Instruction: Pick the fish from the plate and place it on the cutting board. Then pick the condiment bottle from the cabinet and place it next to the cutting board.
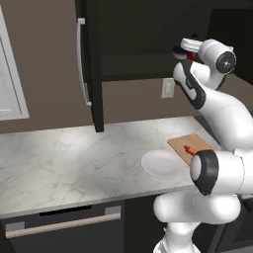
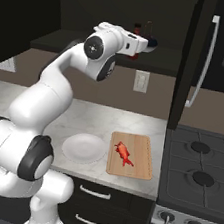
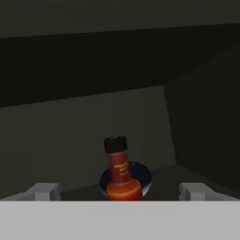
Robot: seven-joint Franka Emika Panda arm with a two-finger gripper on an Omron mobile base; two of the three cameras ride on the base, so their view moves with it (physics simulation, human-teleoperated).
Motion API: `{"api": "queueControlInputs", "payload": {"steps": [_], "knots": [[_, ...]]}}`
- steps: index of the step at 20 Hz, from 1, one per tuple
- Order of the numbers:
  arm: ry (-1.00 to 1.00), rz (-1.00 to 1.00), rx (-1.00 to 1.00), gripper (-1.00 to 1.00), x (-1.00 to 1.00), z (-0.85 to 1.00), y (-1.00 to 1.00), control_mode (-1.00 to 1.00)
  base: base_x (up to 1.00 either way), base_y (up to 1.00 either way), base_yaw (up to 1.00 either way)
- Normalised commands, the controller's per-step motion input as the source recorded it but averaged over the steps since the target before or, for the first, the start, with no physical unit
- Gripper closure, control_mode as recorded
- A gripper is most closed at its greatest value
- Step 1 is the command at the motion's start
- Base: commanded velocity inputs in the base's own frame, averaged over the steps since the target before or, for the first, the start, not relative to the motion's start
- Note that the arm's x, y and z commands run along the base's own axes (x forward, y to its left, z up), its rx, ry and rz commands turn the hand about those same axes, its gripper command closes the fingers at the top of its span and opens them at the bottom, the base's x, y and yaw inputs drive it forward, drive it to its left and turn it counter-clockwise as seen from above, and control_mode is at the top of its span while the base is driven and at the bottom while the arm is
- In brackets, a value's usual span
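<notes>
We see the condiment bottle (image 3: 121, 173) low in the frame's centre, between our wide-open, empty fingers (image 3: 44, 191), touching neither.

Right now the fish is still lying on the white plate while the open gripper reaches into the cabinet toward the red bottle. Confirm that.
Not quite. The fish lies on the cutting board, and the plate beside it is bare, as the right base view shows. The rest holds: the open gripper reaches into the cabinet toward the condiment bottle.
</notes>
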Motion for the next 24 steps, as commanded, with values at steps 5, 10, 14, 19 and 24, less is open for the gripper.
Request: {"api": "queueControlInputs", "payload": {"steps": [5, 10, 14, 19, 24], "knots": [[0.0, -0.01, 0.0, -1.0, 0.11, 0.0, 0.0, -1.0, 0.0, 0.0, 0.0], [0.0, -0.01, 0.0, -1.0, 0.09, 0.0, 0.0, -1.0, 0.0, 0.0, 0.0], [0.0, -0.01, 0.0, -1.0, 0.08, 0.0, -0.01, -1.0, 0.0, 0.0, 0.0], [0.0, 0.0, 0.0, -1.0, 0.09, 0.0, -0.03, -1.0, 0.0, 0.0, 0.0], [0.0, 0.0, 0.0, -1.0, 0.09, 0.0, -0.04, -1.0, 0.0, 0.0, 0.0]]}}
